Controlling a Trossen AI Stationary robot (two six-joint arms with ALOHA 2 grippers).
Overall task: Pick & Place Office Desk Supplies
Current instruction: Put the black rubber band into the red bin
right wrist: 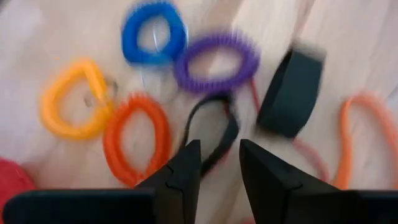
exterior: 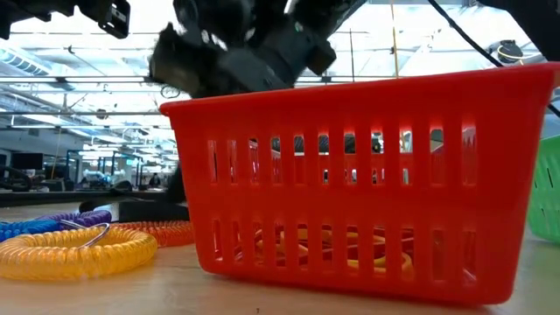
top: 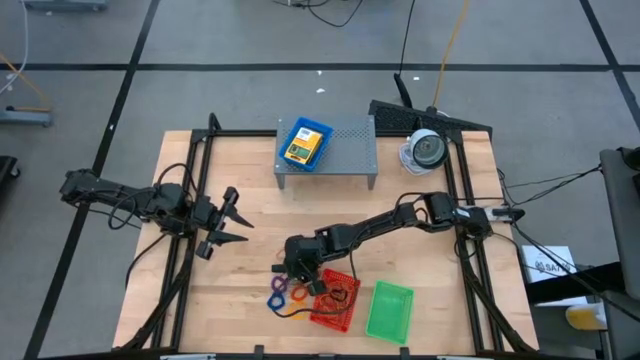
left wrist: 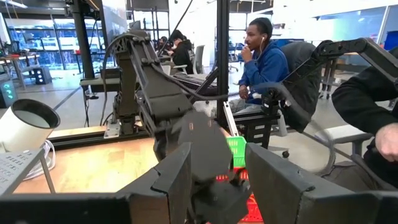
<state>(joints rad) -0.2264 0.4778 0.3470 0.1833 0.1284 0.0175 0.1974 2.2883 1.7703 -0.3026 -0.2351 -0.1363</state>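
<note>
Several coil rings lie flat on the wooden table: blue (right wrist: 152,31), purple (right wrist: 214,59), yellow (right wrist: 68,96) and orange (right wrist: 134,137). Beside them lie a thin dark loop (right wrist: 211,134), a dark piece (right wrist: 289,93) and a reddish rubber band (right wrist: 360,137). My right gripper (right wrist: 217,158) slants down over them, open, its fingertips just above the dark loop's near end; in the high view it (top: 295,275) stands left of the red tray (top: 335,300). My left gripper (top: 238,222) waits open and level at the table's left.
A green tray (top: 390,310) stands right of the red one. On the grey perforated shelf (top: 345,150) at the back sits a blue tray with a yellow crayon box (top: 305,145). A round white-and-grey device (top: 425,150) stands beside it. People sit beyond the table.
</note>
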